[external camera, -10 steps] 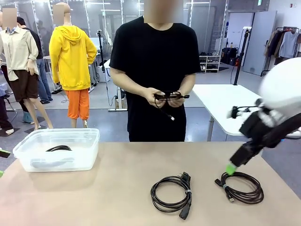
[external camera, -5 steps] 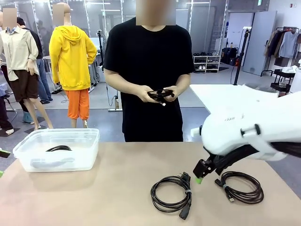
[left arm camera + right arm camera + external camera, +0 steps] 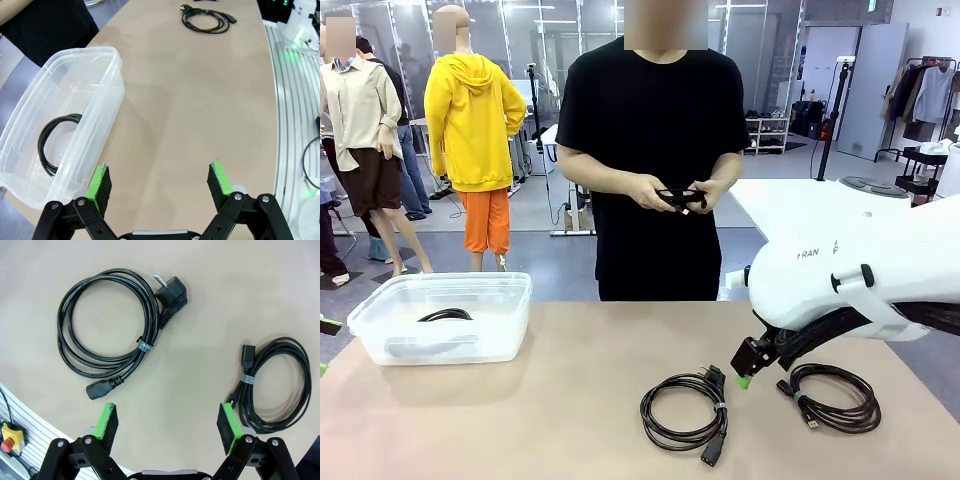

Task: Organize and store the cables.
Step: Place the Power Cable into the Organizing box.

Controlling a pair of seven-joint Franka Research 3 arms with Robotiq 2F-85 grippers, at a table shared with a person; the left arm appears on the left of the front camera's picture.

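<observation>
Two coiled black cables lie on the tan table: a power cable with plugs, and a thinner cable to its right. My right gripper hovers open above the bare table between them, holding nothing. A third cable lies coiled in the clear plastic bin. My left gripper is open and empty, high over the table beside the bin. The person across the table holds another cable in both hands.
The bin stands at the table's left. The right arm's large white link hangs over the table's right side. A second white table stands behind the person. Bare tabletop lies between the bin and the coils.
My right arm swung left from above the right coil to the gap between the two coils, then held still. The person shifted slightly while handling the cable.
</observation>
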